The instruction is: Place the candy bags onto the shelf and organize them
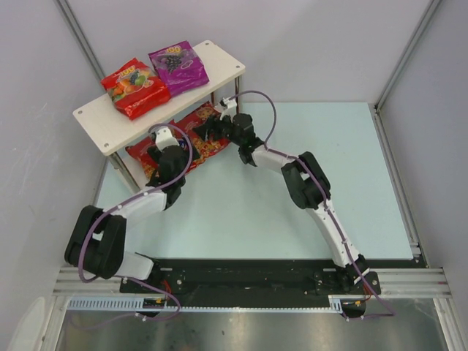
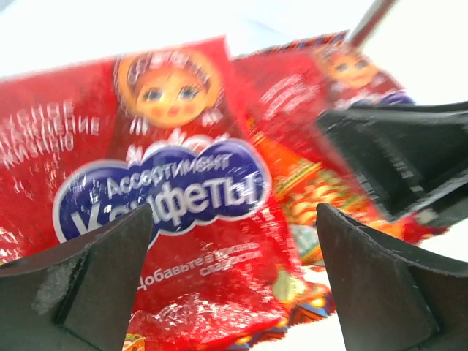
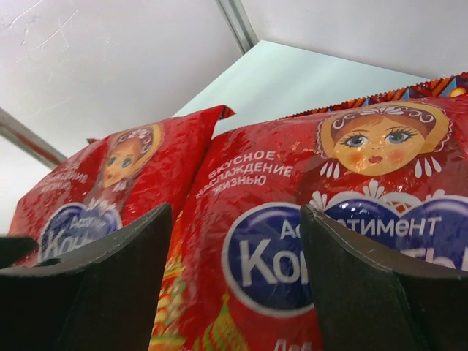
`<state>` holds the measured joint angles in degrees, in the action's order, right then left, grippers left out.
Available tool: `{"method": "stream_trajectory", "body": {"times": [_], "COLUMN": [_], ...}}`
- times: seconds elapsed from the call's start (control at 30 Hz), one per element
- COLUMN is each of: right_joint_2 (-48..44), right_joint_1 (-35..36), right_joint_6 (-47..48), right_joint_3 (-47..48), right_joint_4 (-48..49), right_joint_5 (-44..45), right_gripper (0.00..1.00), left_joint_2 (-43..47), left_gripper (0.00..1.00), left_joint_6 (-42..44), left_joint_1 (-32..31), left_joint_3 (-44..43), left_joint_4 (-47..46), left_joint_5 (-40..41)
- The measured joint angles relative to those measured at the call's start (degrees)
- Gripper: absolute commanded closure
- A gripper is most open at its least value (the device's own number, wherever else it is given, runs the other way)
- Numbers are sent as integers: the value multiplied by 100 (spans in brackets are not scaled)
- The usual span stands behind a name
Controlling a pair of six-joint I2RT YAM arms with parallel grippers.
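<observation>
The shelf [image 1: 99, 121] stands at the far left. On its top board lie the red fruit-print bag [image 1: 135, 88] and the purple grape bag [image 1: 178, 66]. Two red bags with blue oval logos lie side by side under the top board, one on the left [image 1: 139, 151] [image 2: 168, 183] and one on the right [image 1: 206, 142] [image 3: 292, 241]. My left gripper [image 1: 159, 153] [image 2: 234, 285] is open and empty, its fingers straddling the left bag's near end. My right gripper [image 1: 213, 130] [image 3: 234, 292] is open and empty, close over the right bag.
Thin metal shelf legs [image 2: 373, 18] [image 3: 238, 22] stand close beside both grippers. The right gripper's black fingers [image 2: 398, 157] show in the left wrist view, over the right part of the right bag. Grey walls enclose the pale blue table [image 1: 292, 234].
</observation>
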<state>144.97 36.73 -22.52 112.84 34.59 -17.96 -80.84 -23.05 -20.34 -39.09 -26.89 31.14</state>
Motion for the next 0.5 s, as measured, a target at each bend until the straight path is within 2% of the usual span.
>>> {"method": "stream_trajectory", "body": {"times": [0.27,0.5], "right_joint_2": [-1180,-2575], "right_joint_1": [90,142], "right_joint_6": [68,0], "right_joint_3": [-1486,-3185], "right_joint_4": [389,758], "right_joint_5": [133,404], "right_gripper": [24,23], "left_joint_2": [1329,2496], "left_gripper": [1,0], "left_joint_6": [730,769], "left_joint_1": [-658,-1233], "left_joint_3": [4,415], "left_joint_4": [-90,105], "left_joint_5": [17,79]}}
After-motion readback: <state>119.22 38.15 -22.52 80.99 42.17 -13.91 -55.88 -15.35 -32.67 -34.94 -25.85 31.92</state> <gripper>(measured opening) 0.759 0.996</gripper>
